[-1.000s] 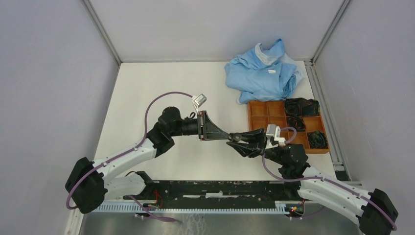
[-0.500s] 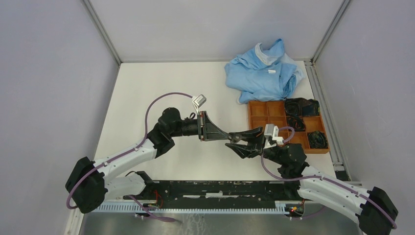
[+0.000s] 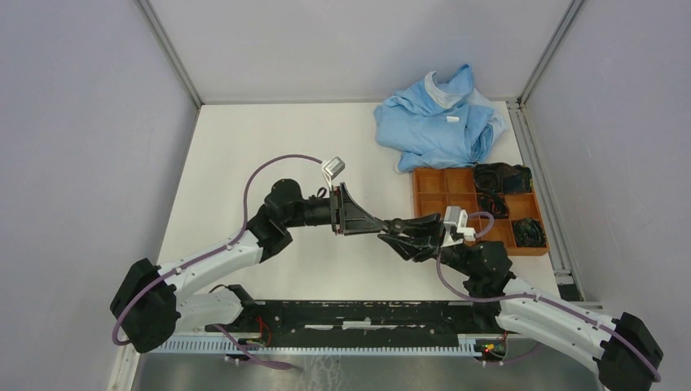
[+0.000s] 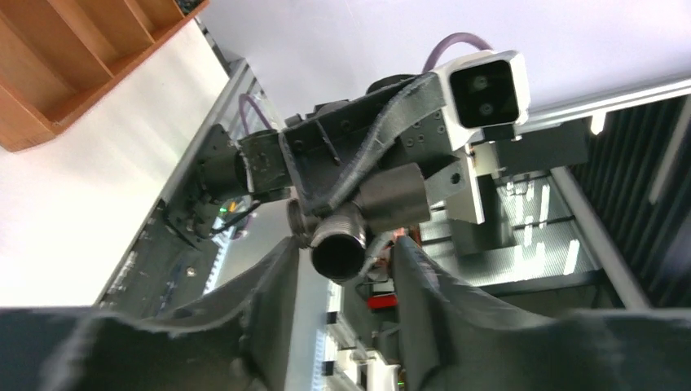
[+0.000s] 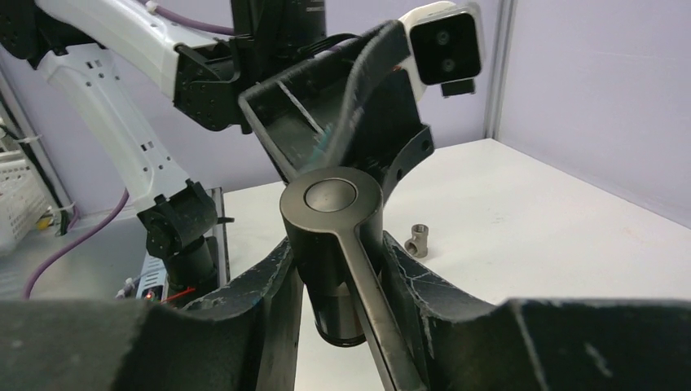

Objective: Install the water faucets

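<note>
Dark grey metal faucet piece [image 5: 330, 204], a stubby cylinder with a round cap and a flat lever, hangs in the air above the middle of the white tabletop [image 3: 244, 155], somewhat toward its near edge. Your right gripper [image 5: 338, 252] is clenched on it, one jaw pressing each side. Your left gripper [image 4: 344, 259] meets it head-on, its jaws flanking the threaded open end [image 4: 336, 244]. They do not pinch that end but stand just clear. A small grey T-shaped pipe fitting [image 5: 420, 239] lies untouched on the tabletop beyond.

This looks like a hand-over or re-grip. Make one grasp firm before you loosen the other. Keep the threaded end square between the left jaws. Avoid levering against the flat handle, and do not let the two arms pull against each other.
</note>
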You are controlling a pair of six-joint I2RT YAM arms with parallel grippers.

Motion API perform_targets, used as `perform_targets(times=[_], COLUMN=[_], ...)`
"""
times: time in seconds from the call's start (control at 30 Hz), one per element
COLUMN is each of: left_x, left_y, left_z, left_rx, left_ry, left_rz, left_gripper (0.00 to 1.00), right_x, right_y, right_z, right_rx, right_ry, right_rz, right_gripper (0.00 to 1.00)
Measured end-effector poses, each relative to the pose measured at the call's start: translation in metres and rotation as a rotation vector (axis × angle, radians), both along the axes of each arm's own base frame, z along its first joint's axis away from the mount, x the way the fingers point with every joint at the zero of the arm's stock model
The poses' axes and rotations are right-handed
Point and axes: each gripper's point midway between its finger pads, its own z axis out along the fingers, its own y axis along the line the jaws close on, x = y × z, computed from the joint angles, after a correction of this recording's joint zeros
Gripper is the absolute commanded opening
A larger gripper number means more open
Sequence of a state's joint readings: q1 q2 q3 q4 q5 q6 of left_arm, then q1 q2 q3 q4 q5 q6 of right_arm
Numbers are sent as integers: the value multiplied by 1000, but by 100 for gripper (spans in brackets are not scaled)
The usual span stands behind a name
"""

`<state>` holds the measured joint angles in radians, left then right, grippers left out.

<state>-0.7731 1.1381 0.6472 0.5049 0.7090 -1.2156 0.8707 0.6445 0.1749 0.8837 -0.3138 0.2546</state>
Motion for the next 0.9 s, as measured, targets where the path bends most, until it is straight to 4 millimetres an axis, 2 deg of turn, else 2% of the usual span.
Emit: perform_targets(times=[0.13, 0.17, 0.3, 0.47, 0.6, 0.7, 0.8, 0.9], left_x=[-1, 0, 10, 46, 84, 102, 114, 120], left_y=[0, 1, 10, 51, 98, 132, 166, 189], left_z=[-1, -3, -2, 19, 26, 4, -36, -74], left_rx=[15, 34, 85, 169, 317, 492, 705, 902], left_ry=[4, 11, 10, -54, -111, -116, -86, -46], left_rz=[-7, -3, 32, 208, 479, 663, 794, 835], left_gripper=[96, 99, 100, 100, 100, 100, 100, 100], right_x=[4, 6, 8, 12, 18, 21, 23, 23], right_y=[-5, -6, -9, -14, -10, 2, 16, 21], right_z=[-3, -3, -2, -6, -23, -33, -44, -58], right_rx=[15, 17, 22, 6, -87, -191, -298, -364], right_ry=[21, 24, 30, 38, 75, 112, 163, 214], right_rz=[-32, -41, -64, -104, -116, -89, -41, -19], right_gripper=[0, 0, 0, 0, 0, 0, 0, 0])
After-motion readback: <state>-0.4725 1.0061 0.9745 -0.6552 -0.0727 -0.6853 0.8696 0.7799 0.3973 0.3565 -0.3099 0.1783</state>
